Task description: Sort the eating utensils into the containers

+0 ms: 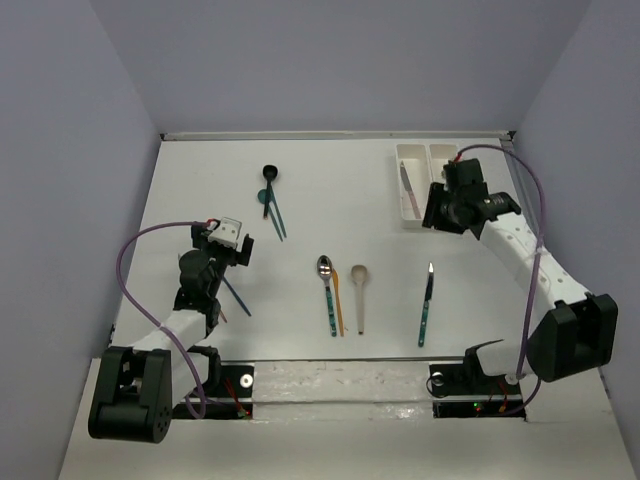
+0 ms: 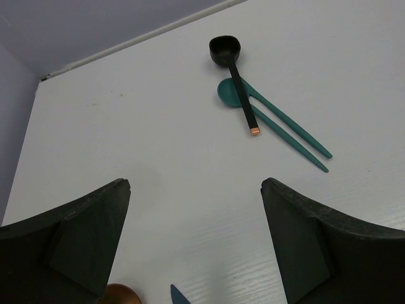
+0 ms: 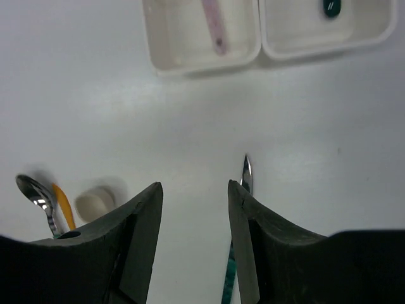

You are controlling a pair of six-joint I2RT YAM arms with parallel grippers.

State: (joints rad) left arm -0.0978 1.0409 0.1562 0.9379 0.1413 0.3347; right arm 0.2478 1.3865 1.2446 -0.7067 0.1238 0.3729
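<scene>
our right gripper hangs parted and empty just short of the trays; our left gripper gapes wide, far from them. a pink knife and a teal piece lie in the trays, while at least seven utensils wait outside.

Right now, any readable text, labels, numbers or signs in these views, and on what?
No legible word, brand or number in any view.
On the teal utensil in the tray at the right of the right wrist view: two pale slanted strokes, too blurred to read.
On the patterned handles of the knife and the silver-bowled spoon: pale specks, too small to read.
</scene>
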